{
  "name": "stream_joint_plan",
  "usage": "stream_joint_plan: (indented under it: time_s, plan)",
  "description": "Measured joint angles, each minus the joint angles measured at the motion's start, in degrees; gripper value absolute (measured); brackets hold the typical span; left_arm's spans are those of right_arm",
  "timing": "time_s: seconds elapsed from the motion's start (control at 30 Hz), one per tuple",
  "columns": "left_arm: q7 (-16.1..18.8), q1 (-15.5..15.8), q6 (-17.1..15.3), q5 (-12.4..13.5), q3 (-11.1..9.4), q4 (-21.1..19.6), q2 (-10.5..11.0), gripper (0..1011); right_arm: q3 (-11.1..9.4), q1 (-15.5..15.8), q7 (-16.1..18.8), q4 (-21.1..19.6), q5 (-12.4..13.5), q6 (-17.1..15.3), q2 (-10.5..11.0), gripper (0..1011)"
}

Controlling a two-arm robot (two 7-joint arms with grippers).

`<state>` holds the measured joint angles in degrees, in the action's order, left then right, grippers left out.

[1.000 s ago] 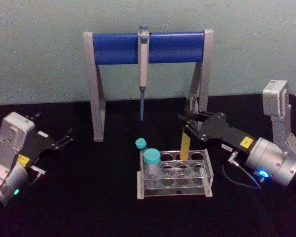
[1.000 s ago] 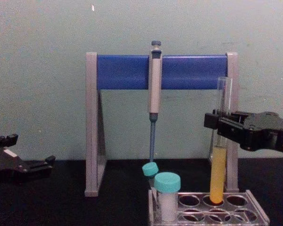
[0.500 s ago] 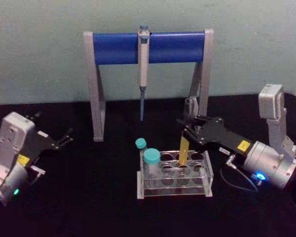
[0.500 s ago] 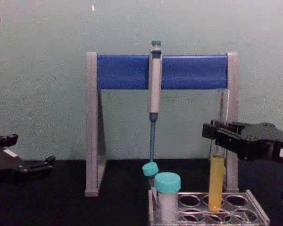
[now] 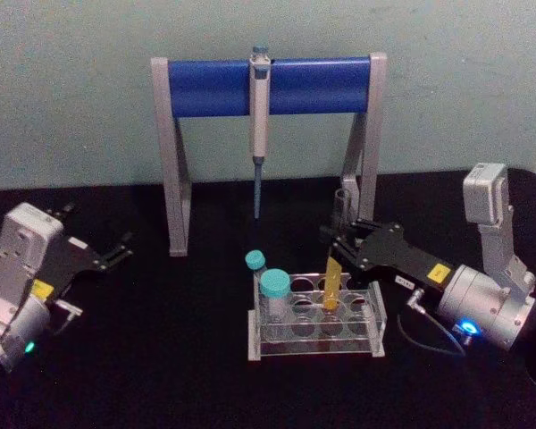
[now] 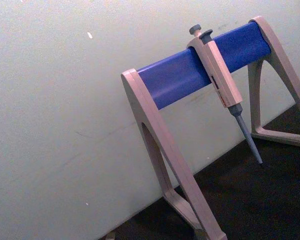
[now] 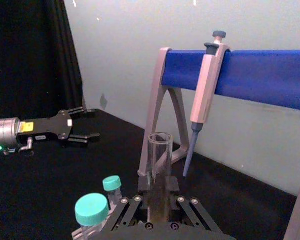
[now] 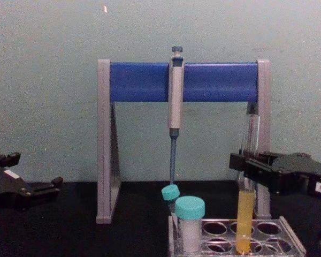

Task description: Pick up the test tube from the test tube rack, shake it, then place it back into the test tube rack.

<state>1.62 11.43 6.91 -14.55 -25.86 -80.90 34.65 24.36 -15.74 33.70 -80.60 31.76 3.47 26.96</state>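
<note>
Lowered since the earlier frames: test tube [image 8: 245,214], now seated deeper in a back-row hole of the test tube rack [image 5: 317,323]. Pipette stand [image 5: 268,88]: behind rack. Right gripper [image 8: 247,167]: above rack, clenched on the tube's upper glass. Left gripper [image 5: 116,251]: parked well left of rack, fingers apart. Step: replacement, nearly complete. Next: release, withdraw clear without tilting tube.
</note>
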Motion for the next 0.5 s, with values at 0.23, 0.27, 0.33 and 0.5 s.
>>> stream_joint_plan:
  time_s: [0.23,0.27,0.33,0.5]
  plan:
    - [0.0,0.0,0.0,0.0,0.0,0.0,0.0,1010,0.22,-0.2,0.03,1.09,-0.05,-0.09,-0.38,224]
    - [0.0,0.0,0.0,0.0,0.0,0.0,0.0,1010,0.25,-0.21,0.03,1.19,-0.05,-0.09,-0.42,224]
    - [0.0,0.0,0.0,0.0,0.0,0.0,0.0,1010,0.33,-0.21,0.03,1.47,-0.11,-0.13,-0.51,224]
    - [0.0,0.0,0.0,0.0,0.0,0.0,0.0,1010,0.4,-0.21,-0.07,1.94,-0.24,-0.27,-0.71,224]
